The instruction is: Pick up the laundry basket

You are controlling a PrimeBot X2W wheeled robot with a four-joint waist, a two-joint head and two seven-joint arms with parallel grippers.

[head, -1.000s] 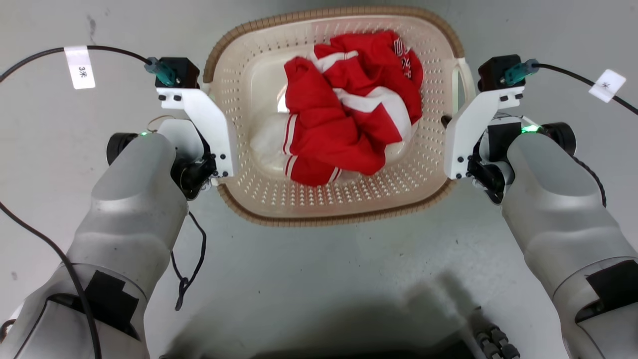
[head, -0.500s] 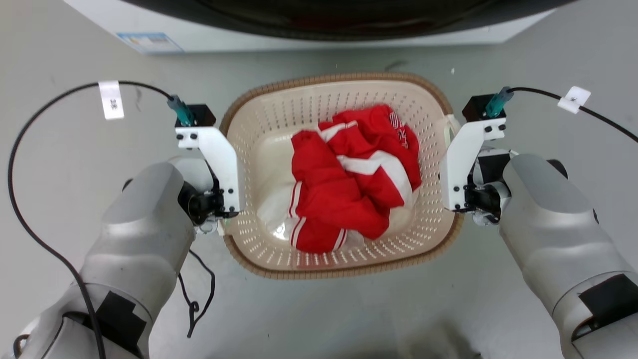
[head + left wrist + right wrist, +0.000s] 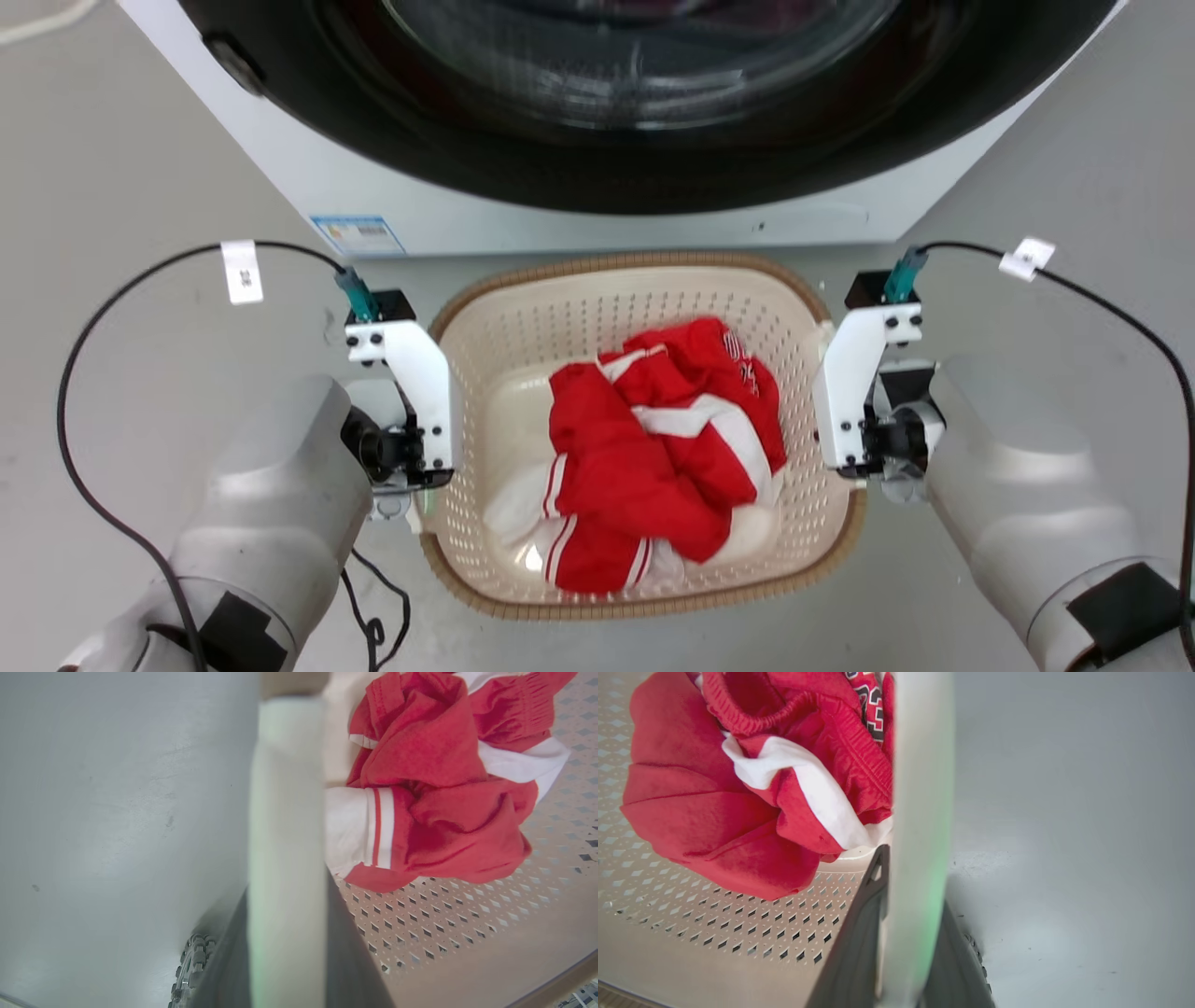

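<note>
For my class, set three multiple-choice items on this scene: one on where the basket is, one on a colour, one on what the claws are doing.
1. Where is the laundry basket relative to the washing machine?
A. Inside its drum
B. On top of it
C. In front of it

2. The clothes in the basket are mainly
A. blue
B. red with white
C. green

3. What do the left claw and the right claw each grip?
A. A white basket handle
B. Red cloth
C. Nothing

Answers:
1 C: the head view shows it just below the machine's front.
2 B: red cloth with white bands.
3 A: each wrist view shows a pale bar between the dark fingers.
</note>
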